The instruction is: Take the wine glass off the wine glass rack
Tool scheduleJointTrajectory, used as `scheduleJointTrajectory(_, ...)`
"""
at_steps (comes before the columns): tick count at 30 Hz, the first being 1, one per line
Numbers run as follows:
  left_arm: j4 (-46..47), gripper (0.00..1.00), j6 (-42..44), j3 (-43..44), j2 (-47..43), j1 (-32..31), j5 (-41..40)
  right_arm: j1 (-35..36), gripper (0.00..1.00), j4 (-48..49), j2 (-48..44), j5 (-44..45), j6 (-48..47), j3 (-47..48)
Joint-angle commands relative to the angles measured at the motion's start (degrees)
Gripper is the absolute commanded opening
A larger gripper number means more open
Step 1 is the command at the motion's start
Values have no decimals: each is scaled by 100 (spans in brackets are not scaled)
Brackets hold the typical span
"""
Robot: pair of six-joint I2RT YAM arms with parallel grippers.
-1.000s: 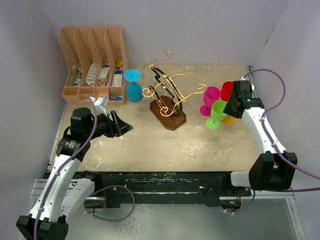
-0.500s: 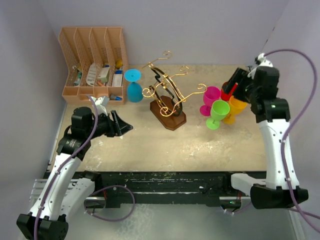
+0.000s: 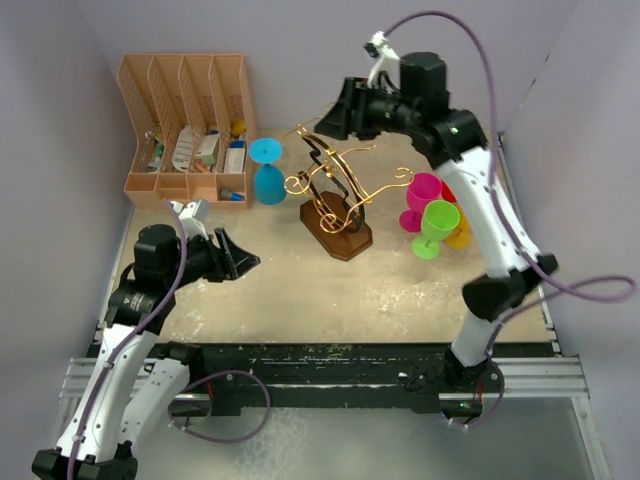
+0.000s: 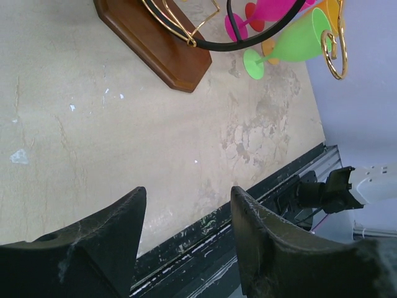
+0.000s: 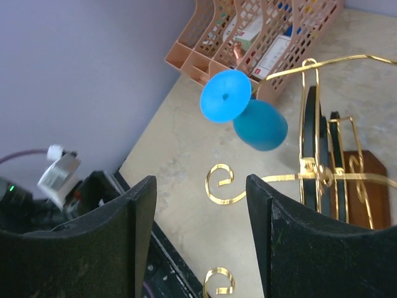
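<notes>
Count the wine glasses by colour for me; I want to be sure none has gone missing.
blue glass: 1
pink glass: 1
green glass: 1
orange glass: 1
red glass: 1, mostly hidden
Total: 5

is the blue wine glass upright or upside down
Upside down: the blue plastic wine glass shows its flat round foot on top, bowl below, at an arm tip of the gold wire rack.
</notes>
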Motion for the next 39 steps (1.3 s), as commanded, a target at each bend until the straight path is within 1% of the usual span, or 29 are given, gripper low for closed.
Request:
scheduleJointTrajectory(1,-289,60,29,346,-277,35,-277,346,63,-290,1150,-448,66,1502)
scheduleJointTrajectory(4,-468,60,70,462,-287,35,-334,507,64,-650,2053,-336,100,2499)
scheduleJointTrajectory(6,-555,60,81,503,-284,35,-360,581,64,-595,2373,-298,143,2693)
scheduleJointTrajectory(13,-807,60,128,582,-439,35,-473,901,62,-342,2605,113,94,2496)
scheduleJointTrajectory(17,-866,60,139,582,-444,35,-492,995,61,-386,2780,407,91,2580)
scheduleJointTrajectory(23,-871,60,122,555,-468,37,-522,1064,58,-384,2909,1117,192,2663)
scheduleJointTrajectory(26,-880,60,120,560,-472,36,-533,1062,59,-229,2907,1409,250,2591)
scheduleJointTrajectory(39,-914,60,122,569,-487,39,-559,1068,59,182,3208,1246,562,2583)
